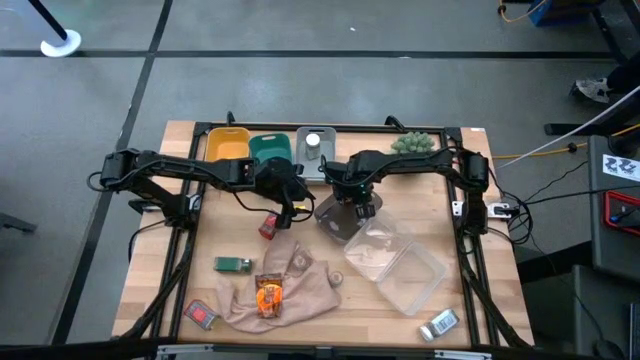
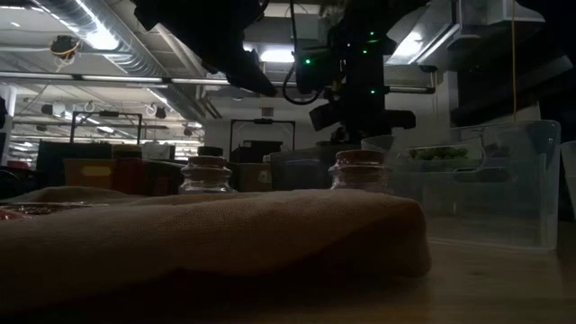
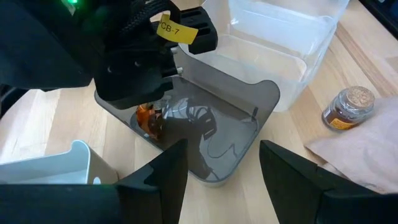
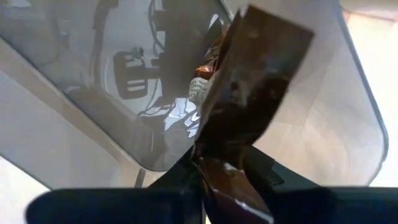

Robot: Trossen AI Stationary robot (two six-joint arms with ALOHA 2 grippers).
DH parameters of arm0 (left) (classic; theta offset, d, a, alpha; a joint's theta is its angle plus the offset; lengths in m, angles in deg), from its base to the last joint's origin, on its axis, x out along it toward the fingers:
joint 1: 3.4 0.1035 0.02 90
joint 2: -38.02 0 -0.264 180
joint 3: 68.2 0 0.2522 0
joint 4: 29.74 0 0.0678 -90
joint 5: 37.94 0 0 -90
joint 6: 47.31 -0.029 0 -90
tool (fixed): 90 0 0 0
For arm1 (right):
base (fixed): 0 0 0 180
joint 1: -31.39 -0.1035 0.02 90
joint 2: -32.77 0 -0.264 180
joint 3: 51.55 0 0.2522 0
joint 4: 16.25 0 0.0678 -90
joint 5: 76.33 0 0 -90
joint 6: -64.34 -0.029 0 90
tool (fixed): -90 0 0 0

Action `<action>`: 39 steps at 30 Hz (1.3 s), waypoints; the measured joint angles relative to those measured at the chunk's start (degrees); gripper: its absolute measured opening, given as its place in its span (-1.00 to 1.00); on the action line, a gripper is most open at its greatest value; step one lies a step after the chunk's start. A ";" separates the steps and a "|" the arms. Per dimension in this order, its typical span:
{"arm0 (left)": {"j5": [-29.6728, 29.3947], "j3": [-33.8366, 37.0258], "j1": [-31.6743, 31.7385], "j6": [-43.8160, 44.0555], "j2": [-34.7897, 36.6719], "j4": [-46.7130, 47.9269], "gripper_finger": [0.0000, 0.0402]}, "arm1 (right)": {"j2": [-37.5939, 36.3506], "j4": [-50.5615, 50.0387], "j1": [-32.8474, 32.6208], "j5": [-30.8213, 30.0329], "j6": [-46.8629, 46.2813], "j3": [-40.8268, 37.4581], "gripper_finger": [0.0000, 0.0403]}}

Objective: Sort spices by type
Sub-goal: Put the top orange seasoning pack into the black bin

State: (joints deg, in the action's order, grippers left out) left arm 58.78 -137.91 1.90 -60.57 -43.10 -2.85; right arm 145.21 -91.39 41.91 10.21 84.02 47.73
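Wood-slat table (image 1: 430, 330) – beige cloth (image 1: 300, 285) on it, grey floor (image 1: 300, 90) around.

Orange-brown sachet (image 4: 249, 93) — grey tray (image 3: 249, 106), beige cloth (image 1: 300, 285).

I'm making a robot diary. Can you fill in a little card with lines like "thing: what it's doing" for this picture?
right gripper: over the grey bin, pinching an orange-brown sachet
left gripper: open, empty, waiting beside the grey bin
clear bin: next to the grey bin
cloth: crumpled near the front of the table
on the cloth: another sachet
jar: cork-topped, at the cloth's edge
green box: lying on the table
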 joint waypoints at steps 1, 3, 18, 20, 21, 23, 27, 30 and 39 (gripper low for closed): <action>0.00 0.00 0.00 0.00 0.00 0.00 -0.09 | 0.00 -0.15 0.00 -0.01 0.00 0.00 -0.69; 0.00 0.00 0.00 0.00 0.00 -0.02 -0.09 | 0.00 -0.16 0.00 -0.01 0.00 0.00 -0.68; 0.00 0.00 0.00 0.02 0.00 -0.04 -0.09 | 0.00 -1.55 0.00 -5.17 0.11 0.00 -0.05; 0.00 0.00 0.00 0.01 0.00 -0.04 -0.09 | 0.00 -2.11 0.00 -5.17 0.10 0.00 -0.03; 0.00 0.00 0.00 0.02 0.00 -0.04 -0.09 | 0.00 -2.15 0.00 -5.17 0.10 0.00 -0.03; 0.00 0.00 0.00 0.02 0.00 -0.04 -0.09 | 0.00 -2.79 0.00 -5.13 0.11 0.30 -0.04; 0.00 0.00 0.00 0.02 0.00 -0.04 -0.09 | -0.02 -5.67 0.00 -5.01 0.09 3.61 -0.07; 0.00 0.00 0.00 0.07 0.00 -0.06 -0.09 | -0.04 -6.36 0.00 -4.99 -0.18 6.88 -0.07; 0.07 0.00 -0.01 2.62 0.00 -0.02 -0.10 | -0.09 -3.25 0.00 -8.66 -0.35 9.46 -0.08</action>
State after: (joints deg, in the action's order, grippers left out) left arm 58.85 -137.91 1.89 -57.95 -43.10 -2.88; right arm 145.12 -94.64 41.91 1.55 83.67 57.19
